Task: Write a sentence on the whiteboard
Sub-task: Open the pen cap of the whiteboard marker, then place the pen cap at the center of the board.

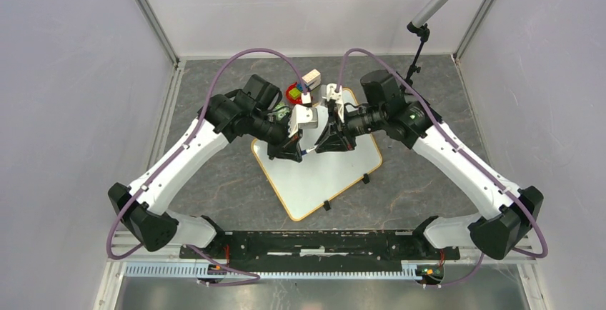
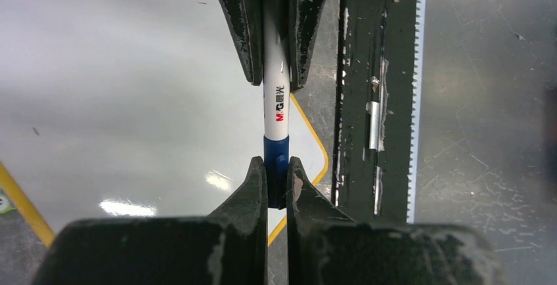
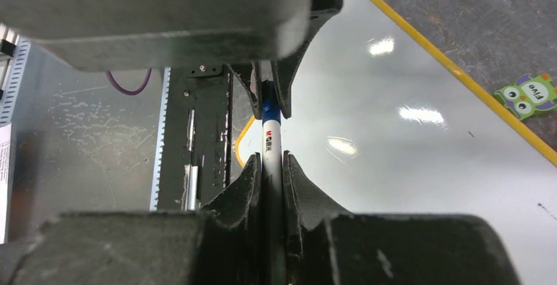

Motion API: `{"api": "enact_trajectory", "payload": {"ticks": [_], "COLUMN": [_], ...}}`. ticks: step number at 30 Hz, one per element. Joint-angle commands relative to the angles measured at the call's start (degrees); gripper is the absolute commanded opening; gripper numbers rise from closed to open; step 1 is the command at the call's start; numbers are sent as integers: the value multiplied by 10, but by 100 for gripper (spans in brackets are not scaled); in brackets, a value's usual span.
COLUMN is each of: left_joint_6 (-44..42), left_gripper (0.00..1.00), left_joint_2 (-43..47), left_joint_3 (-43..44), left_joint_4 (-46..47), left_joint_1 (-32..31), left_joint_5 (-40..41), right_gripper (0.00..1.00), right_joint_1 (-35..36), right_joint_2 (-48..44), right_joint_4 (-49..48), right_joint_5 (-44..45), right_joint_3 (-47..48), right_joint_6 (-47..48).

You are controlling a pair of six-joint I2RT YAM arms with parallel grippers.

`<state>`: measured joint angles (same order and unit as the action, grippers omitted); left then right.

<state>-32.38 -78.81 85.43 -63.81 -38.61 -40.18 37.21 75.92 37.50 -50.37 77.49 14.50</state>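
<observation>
The whiteboard [image 1: 314, 178] lies flat and turned at an angle, its yellow rim showing and two black clips [image 1: 365, 178] on its near right edge. No blue sentence shows on the board in any view. Both grippers meet above the board and hold one marker [image 1: 309, 152] between them. My left gripper [image 2: 277, 175] is shut on the marker's blue cap [image 2: 276, 160]. My right gripper [image 3: 272, 167] is shut on its white barrel [image 3: 271, 137]. The board also shows bare in the left wrist view [image 2: 131, 88] and the right wrist view [image 3: 407, 167].
A red and yellow object [image 1: 293, 94] and a small white block [image 1: 311, 78] sit behind the board's far corner. A green owl sticker [image 3: 523, 98] lies on the grey mat beside the rim. A black rail [image 1: 321, 242] runs along the near edge. A stand [image 1: 421, 38] rises at the back right.
</observation>
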Motion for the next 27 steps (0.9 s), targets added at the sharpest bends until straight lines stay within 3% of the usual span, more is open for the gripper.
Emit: {"api": "enact_trajectory", "payload": {"ticks": [1,12,18,22,27], "left_joint_6": [-7,-19,73,165,160], "left_gripper": [2,2,2,2,4], "left_joint_2": [37,93,138,138,83], "left_joint_3": [-17,-71,-74,-101,-169], "left_joint_4": [-1,-20,70,143,156], "left_joint_1": [-1,33,230,362,452], "left_joint_5": [34,66,-22,43,108], "right_gripper": [0,0,0,0,0], "right_joint_1": [-34,-195,-204,-204,-200], "right_joint_2": [3,-8,-36,-59,-67], "right_joint_4": [28,82,50,14,7], "right_joint_5": [9,-63,-81,-101,-102], "right_joint_3": [47,123,43,-23,-74], "right_joint_6": [23,62,62,46,62]}}
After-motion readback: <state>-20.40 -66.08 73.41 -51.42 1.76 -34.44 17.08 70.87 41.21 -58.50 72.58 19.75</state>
